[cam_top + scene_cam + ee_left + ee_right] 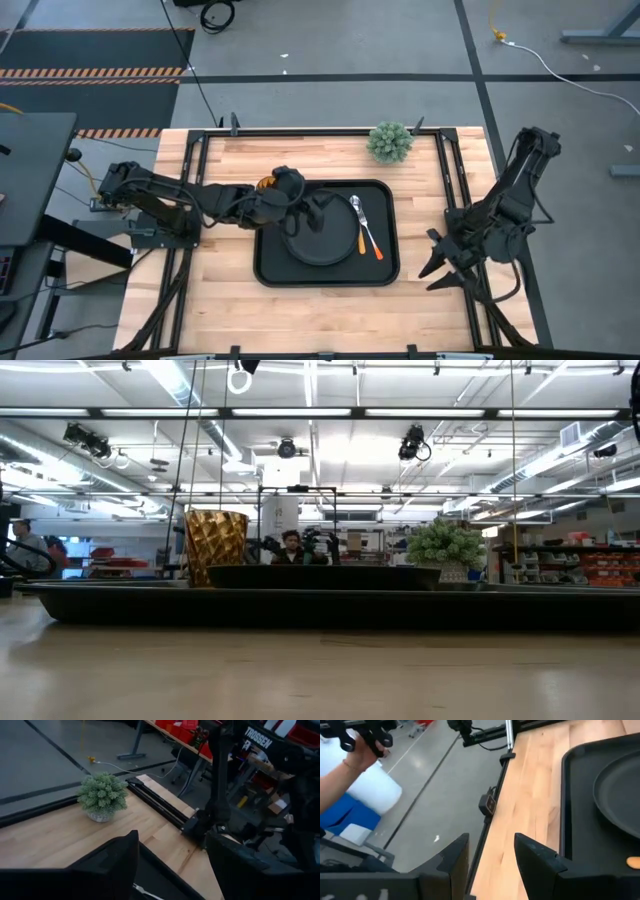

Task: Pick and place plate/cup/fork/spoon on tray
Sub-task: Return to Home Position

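Observation:
The black tray (268,268) lies mid-table. The round black plate (318,246) lies flat on it. The fork and spoon (366,229) lie close together on the tray, to the plate's right; the spoon is the left one. The amber cup (265,183) stands just beyond the tray's far left corner, mostly hidden under my left arm; it also shows in the low view (215,546). My left gripper (318,212) is open and empty over the plate's far part. My right gripper (440,266) is open and empty at the table's right edge.
A green plant ball (390,142) in a small pot stands at the table's far edge, right of centre. Bare wood lies in front of the tray and to its left. A person's hand (355,750) shows beyond the table's edge.

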Controlling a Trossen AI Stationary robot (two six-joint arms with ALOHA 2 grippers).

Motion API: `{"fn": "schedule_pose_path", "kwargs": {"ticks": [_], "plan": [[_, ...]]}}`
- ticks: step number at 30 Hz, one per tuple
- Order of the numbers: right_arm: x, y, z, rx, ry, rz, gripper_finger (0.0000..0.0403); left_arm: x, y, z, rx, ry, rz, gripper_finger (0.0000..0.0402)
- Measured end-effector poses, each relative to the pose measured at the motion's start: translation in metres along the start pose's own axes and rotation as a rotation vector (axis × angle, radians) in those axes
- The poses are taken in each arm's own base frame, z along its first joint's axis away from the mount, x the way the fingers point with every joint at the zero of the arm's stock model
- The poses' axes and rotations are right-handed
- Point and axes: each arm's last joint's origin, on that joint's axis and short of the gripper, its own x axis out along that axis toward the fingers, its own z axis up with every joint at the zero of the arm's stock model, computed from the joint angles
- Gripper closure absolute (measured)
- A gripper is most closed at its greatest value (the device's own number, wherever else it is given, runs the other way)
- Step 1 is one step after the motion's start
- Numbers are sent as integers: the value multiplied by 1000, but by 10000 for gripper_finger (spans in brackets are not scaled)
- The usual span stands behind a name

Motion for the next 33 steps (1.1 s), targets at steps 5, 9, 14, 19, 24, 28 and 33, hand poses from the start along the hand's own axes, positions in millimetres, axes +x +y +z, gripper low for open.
{"fn": "schedule_pose_path", "kwargs": {"ticks": [5, 9, 14, 19, 24, 28, 33], "plan": [[-12, -3, 4, 9, -34, 25, 241, 0, -2, 2, -74, -17, -16, 168], [-19, -6, 8, -1, -66, 29, 241, -1, -3, 1, -99, -15, -23, 168], [-22, -7, 9, -21, -77, 32, 241, -4, -3, -6, 5, 57, -27, 168], [-21, -7, 8, -2, -68, 33, 241, -11, -5, -12, 4, 8, 55, 168], [-30, -10, 11, -28, -101, 39, 241, -33, -15, -14, -18, -61, 87, 168], [-51, -18, 13, -24, -162, 31, 241, -64, -22, -16, -24, -96, 92, 168], [-84, -35, 5, 24, -201, 4, 241, -100, -30, -27, -34, -116, 84, 168]]}}
